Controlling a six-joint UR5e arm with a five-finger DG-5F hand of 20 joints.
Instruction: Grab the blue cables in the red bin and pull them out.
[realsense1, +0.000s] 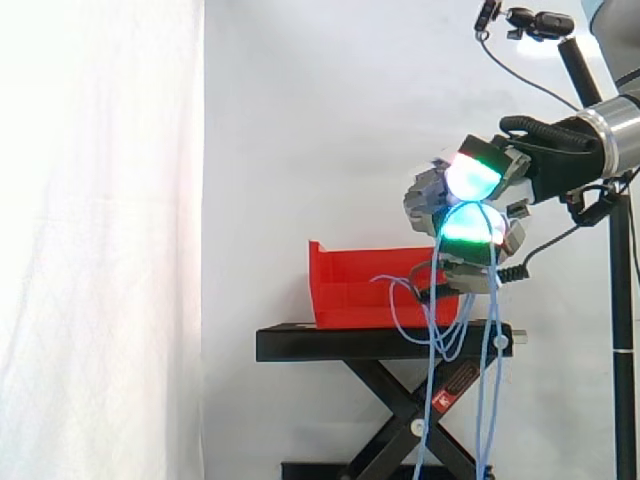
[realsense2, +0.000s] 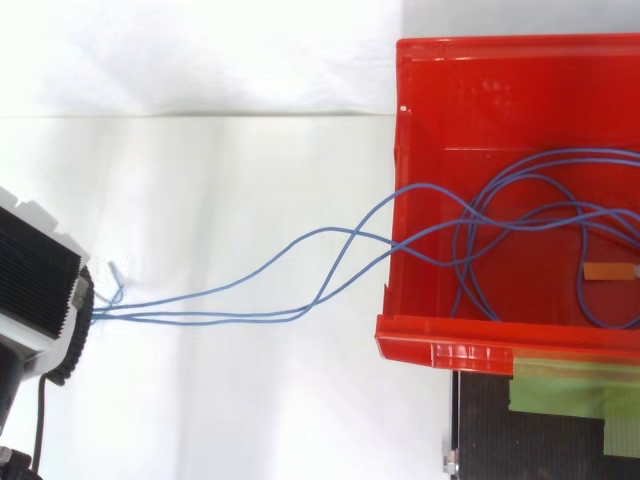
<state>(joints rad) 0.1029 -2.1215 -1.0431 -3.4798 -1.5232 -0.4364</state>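
Note:
Several thin blue cables (realsense2: 330, 240) coil inside the red bin (realsense2: 440, 350) and run out over its left wall toward the arm's black ribbed end (realsense2: 35, 285). In the side view the hand (realsense1: 470, 205) hovers to the right of the red bin (realsense1: 350, 285), above its rim, with its pads glowing green and cyan. Its fingers are curled round the blue cables (realsense1: 432, 330). These loop out of the bin up to the hand, and their loose ends hang down past the stand.
The bin sits on a black scissor stand (realsense1: 300, 343) before a white curtain. A small orange tag (realsense2: 608, 271) lies in the bin among the coils. Green tape (realsense2: 570, 385) marks the stand beside the bin. A black pole (realsense1: 622, 280) stands at the far right.

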